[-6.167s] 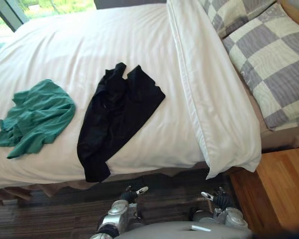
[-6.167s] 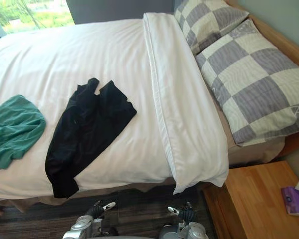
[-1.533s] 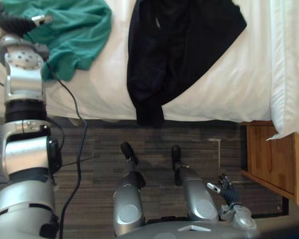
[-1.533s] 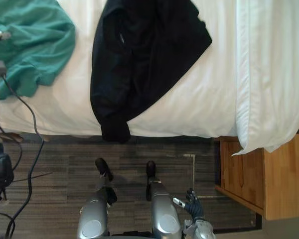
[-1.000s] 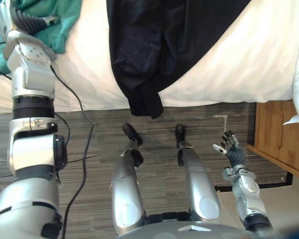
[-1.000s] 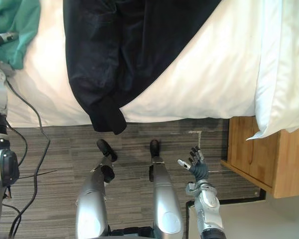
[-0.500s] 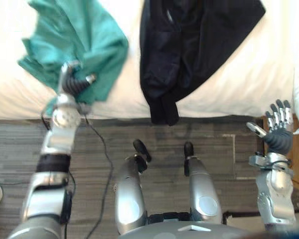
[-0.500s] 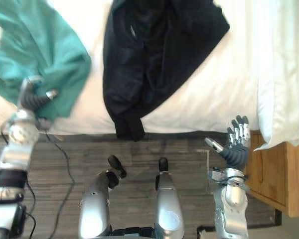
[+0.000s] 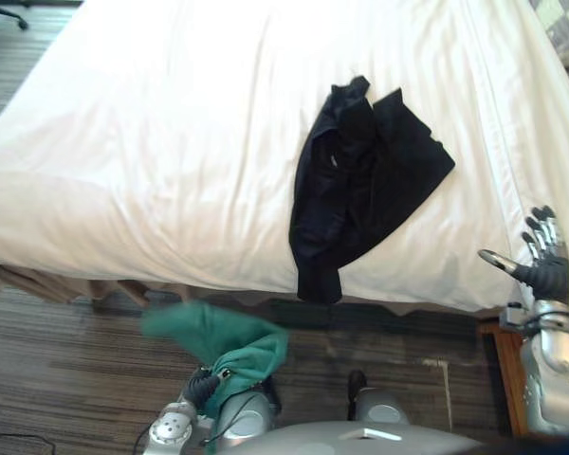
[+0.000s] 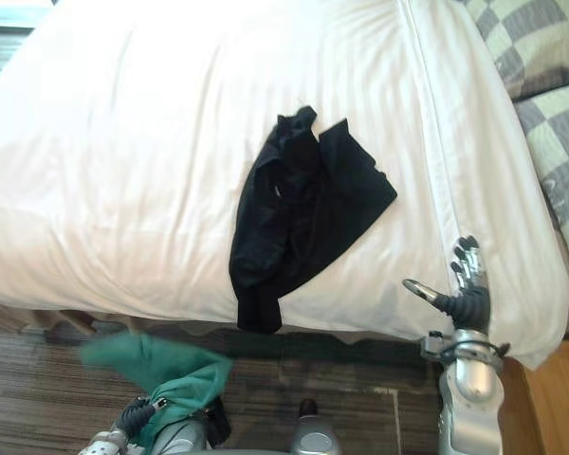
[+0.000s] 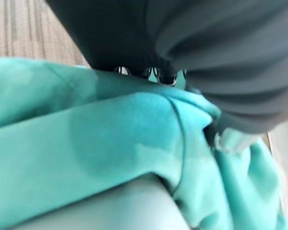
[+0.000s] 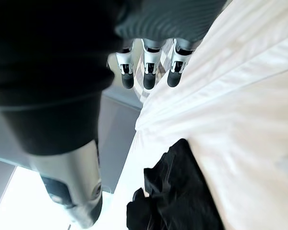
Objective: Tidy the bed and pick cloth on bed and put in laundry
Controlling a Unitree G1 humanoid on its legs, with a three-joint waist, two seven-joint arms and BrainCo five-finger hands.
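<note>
A green cloth [image 9: 223, 349] hangs off the bed over the floor, bunched in my left hand [image 9: 197, 390], whose fingers are curled into it. In the left wrist view the green cloth [image 11: 110, 143] folds round that hand's dark cover [image 11: 206, 57]. A black cloth [image 10: 303, 204] lies crumpled on the white bed [image 10: 123, 161], one end drooping over the near edge. My right hand [image 10: 467, 289] is raised by the bed's near right corner, fingers [image 12: 146, 69] straight and empty, apart from the black cloth [image 12: 177, 196].
Checked grey-and-cream pillows [image 10: 541, 66] lie at the head of the bed, past a folded-back white duvet band [image 10: 450, 142]. A wooden nightstand [image 10: 555, 403] stands at the lower right. Dark striped carpet [image 9: 66, 379] runs along the bed's near side.
The camera has tilted up over the bed. The green cloth has come off the bed and now hangs low by the floor in my left hand. My right hand stays raised and open.
</note>
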